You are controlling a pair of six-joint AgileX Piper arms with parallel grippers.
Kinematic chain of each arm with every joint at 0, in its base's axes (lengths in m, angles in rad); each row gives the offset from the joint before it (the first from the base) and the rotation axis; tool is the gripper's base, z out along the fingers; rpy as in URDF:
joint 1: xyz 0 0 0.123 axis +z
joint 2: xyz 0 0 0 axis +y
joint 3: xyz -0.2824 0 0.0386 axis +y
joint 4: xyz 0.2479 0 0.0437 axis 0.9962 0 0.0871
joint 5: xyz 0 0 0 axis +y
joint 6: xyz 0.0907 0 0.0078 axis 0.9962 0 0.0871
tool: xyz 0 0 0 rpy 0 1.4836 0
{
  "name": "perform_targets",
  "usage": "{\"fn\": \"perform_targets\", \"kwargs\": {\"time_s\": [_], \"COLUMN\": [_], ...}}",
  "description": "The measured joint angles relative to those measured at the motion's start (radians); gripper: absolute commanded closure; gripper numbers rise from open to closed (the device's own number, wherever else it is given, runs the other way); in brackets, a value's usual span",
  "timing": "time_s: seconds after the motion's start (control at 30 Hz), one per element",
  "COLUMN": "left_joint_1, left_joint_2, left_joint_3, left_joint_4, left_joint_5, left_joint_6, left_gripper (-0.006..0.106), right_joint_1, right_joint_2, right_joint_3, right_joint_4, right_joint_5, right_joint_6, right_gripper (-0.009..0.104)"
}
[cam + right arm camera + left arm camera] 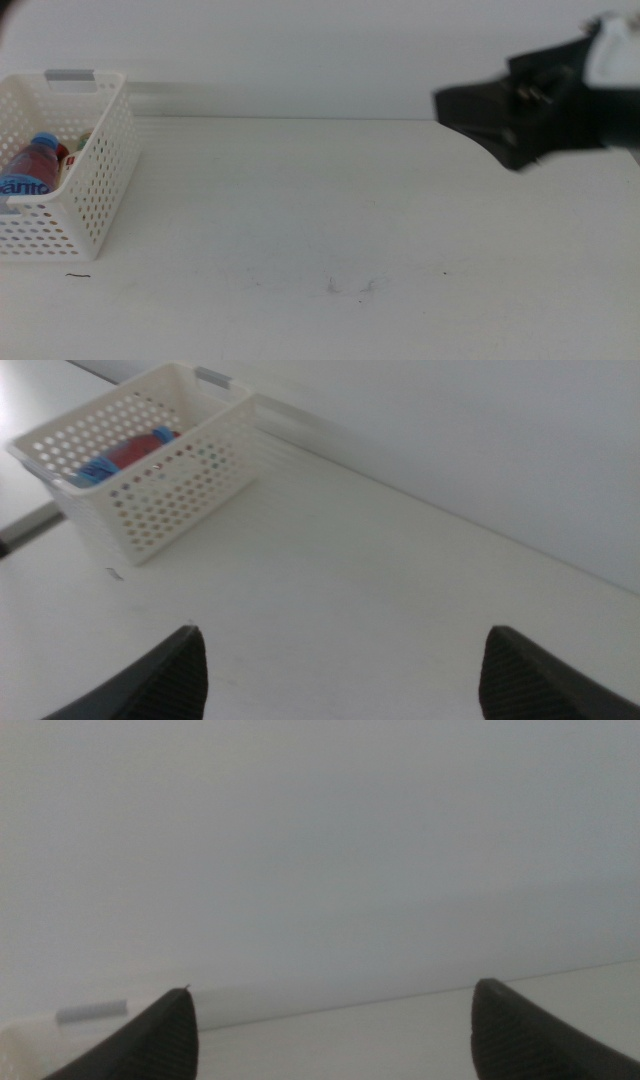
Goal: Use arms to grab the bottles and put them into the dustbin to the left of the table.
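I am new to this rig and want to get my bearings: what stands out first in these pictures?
The white dustbin at the table's left edge catches the eye first, with a blue-capped bottle and something red lying inside. Next is the right pincer, a dark shape hanging above the table at the far right, open with nothing in it. The left pincer is open too, seen only in its own wrist view, facing a plain wall.

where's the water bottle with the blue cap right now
In the middle view, the water bottle lies inside the dustbin at the table's left edge.
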Motion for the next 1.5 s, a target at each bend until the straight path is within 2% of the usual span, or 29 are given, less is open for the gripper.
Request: {"fn": "perform_targets", "kwargs": {"time_s": [0.13, 0.3, 0.4, 0.57, 0.77, 0.93, 1.17, 1.5], "left_joint_1": [0.0, 0.0, 0.002, 0.051, 0.104, 0.14, 0.21, 0.217], "left_joint_2": [-0.1, -0.271, -0.398, -0.611, -0.758, -0.774, -0.774, -0.774], "left_joint_3": [0.256, 0.544, 0.671, 0.824, 0.953, 1.027, 1.035, 1.035], "left_joint_4": [0.01, 0.013, 0.013, 0.013, 0.013, 0.013, 0.013, 0.013], "left_joint_5": [-0.182, -0.313, -0.323, -0.333, -0.343, -0.319, -0.32, -0.342], "left_joint_6": [0.0, 0.0, 0.0, 0.0, 0.0, 0.0, 0.0, 0.0], "left_gripper": [0.007, 0.007, 0.007, 0.007, 0.007, 0.007, 0.007, 0.007], "right_joint_1": [-0.072, -0.326, -0.484, -0.642, -0.66, -0.66, -0.662, -0.664], "right_joint_2": [-0.143, -0.386, -0.539, -0.788, -1.001, -1.037, -1.039, -1.039], "right_joint_3": [0.154, 0.407, 0.554, 0.794, 0.98, 1.061, 1.08, 1.08], "right_joint_4": [-0.031, -0.041, -0.022, 0.0, -0.038, -0.058, -0.081, -0.083], "right_joint_5": [-0.061, -0.114, -0.162, -0.232, -0.234, -0.252, -0.29, -0.294], "right_joint_6": [0.0, 0.0, 0.0, 0.0, 0.0, 0.0, 0.0, 0.0], "right_gripper": [0.009, 0.009, 0.009, 0.009, 0.009, 0.009, 0.009, 0.009]}}
